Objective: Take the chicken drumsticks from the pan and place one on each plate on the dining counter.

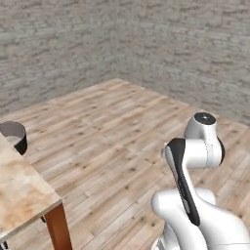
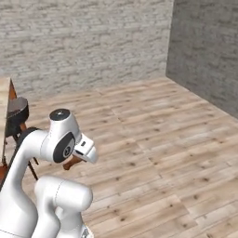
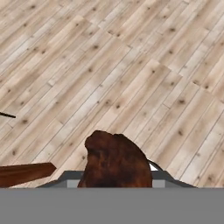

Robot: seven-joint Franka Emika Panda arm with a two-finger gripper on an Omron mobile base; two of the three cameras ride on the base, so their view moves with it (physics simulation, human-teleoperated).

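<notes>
Reddish-brown drumstick (image 3: 116, 159) sits clamped in the gripper (image 3: 114, 181), held over wood plank floor (image 3: 131, 65). In the left base view, the dining counter (image 1: 19, 195) edge lies near left, dark stool (image 1: 13, 135) beyond it.

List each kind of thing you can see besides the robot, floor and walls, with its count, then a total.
Drumstick: 1
Dining counter: 1
Stool: 1
Total: 3
</notes>
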